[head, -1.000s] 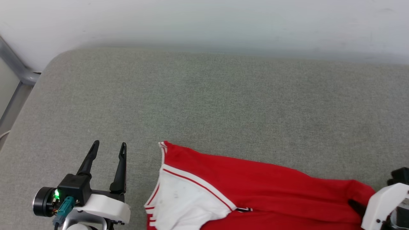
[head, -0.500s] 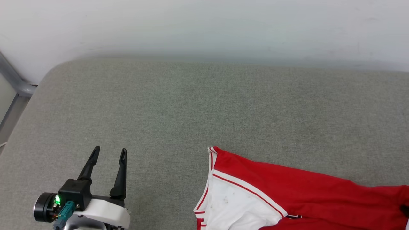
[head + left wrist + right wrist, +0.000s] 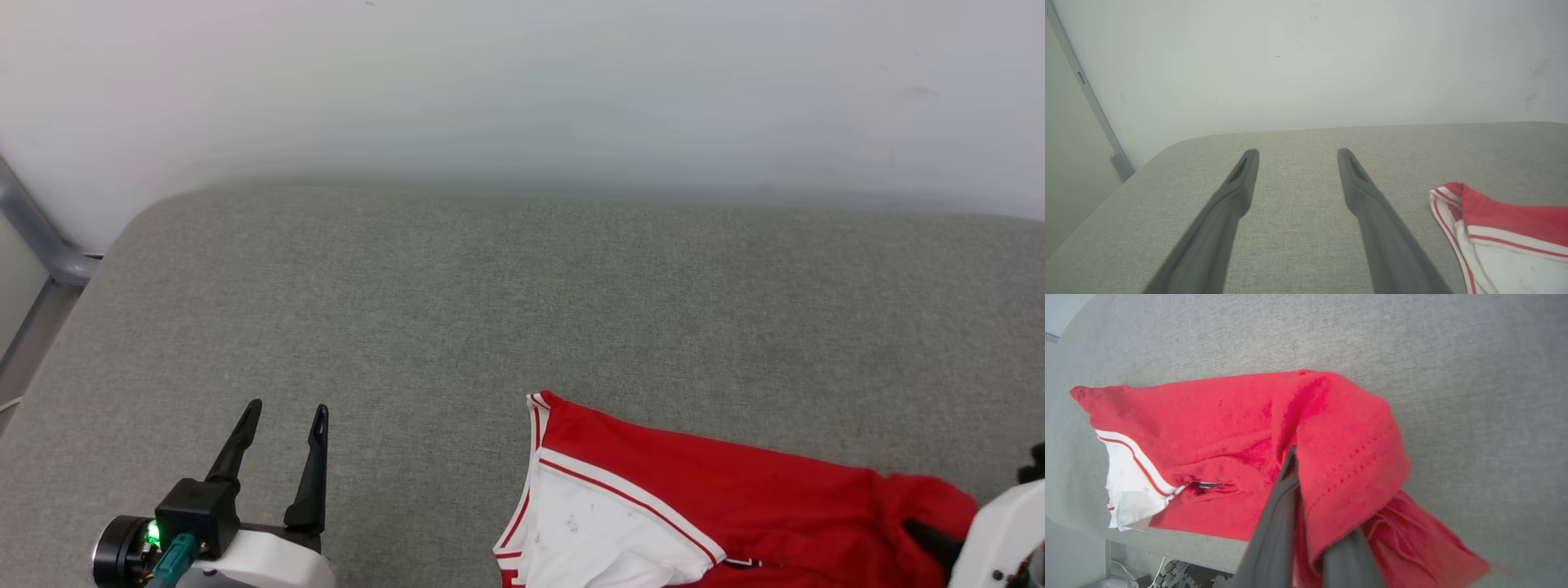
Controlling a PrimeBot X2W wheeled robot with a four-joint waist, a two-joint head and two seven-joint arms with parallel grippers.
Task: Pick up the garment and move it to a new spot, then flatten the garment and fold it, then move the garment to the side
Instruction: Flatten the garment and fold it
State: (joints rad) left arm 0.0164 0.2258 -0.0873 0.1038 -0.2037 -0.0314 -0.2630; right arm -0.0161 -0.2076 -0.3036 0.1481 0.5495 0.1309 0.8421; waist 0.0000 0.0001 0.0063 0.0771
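Shifted toward 3 o'clock over the last second, the garment (image 3: 735, 490) now lies well apart from the left tool (image 3: 288, 406), with a wider strip of bare grey desk (image 3: 522, 310) between them. The far edge of the desk also sits lower in the head view, so the camera has tilted too.

The left tool hovers at 8 o'clock in the head view, its two dark fingers (image 3: 1237, 192) spread wide and holding nothing, with only desk fabric between them.

The right tool (image 3: 1293, 465) is at 4 o'clock, pressed together on a fold of the garment's red cloth. One finger shows in the right wrist view, while the other is largely draped by the bunched fabric it pinches.

From that pinch the garment stretches toward 9 o'clock, lying on the desk near its front edge at 5 o'clock in the head view. Its white sleeve (image 3: 596, 531), edged in red-and-white stripes, forms the end nearest the left tool, and that end rests flat while the pinched end is rumpled and raised.

A pale wall (image 3: 522, 82) stands behind the desk at 12 o'clock, and a grey metal bar (image 3: 41, 245) runs down at 9 o'clock.
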